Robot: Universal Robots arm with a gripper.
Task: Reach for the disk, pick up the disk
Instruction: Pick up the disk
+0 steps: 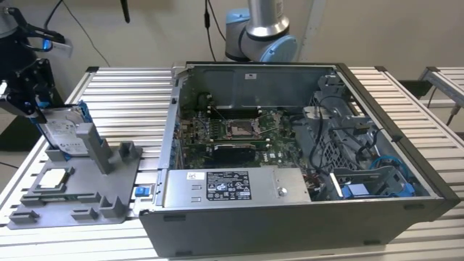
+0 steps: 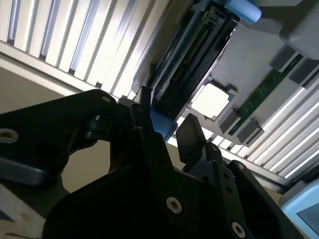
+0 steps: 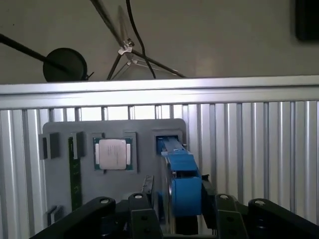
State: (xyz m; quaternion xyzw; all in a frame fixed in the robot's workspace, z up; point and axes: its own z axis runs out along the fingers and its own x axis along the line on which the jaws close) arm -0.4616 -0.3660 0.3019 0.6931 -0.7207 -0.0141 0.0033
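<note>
I am looking at the tool (image 1: 35, 106) from far away. It is hanging at the exterior view's left, right at the top of the disk (image 1: 64, 130). In the first wrist view the tool (image 3: 177, 194) is sitting over the disk's (image 3: 182, 174) blue edge, and the blue edge is lying in the middle of it. In the second wrist view the tool (image 2: 167, 122) is up against the end of the disk (image 2: 192, 55) in the same way. I cannot tell if the tool is squeezing the disk or just resting around it.

The disk is standing up on its edge in a slot of a grey holder (image 1: 108, 185), which is lying on the tabletop (image 1: 130, 98). A tall grey post (image 1: 91, 144) of the holder is standing just beside the disk, on the exterior view's right.

A small square chip (image 1: 52, 178) is lying flat in the holder, near the disk. I am seeing the chip (image 3: 113, 153) in both wrist views (image 2: 212, 99). A thin green stick (image 3: 75, 172) is sitting in the holder past the chip.

A big open computer case (image 1: 290, 228) is lying on the tabletop at the exterior view's right, well apart from the tool. A grey box (image 1: 232, 187) with a label is sitting inside it.
</note>
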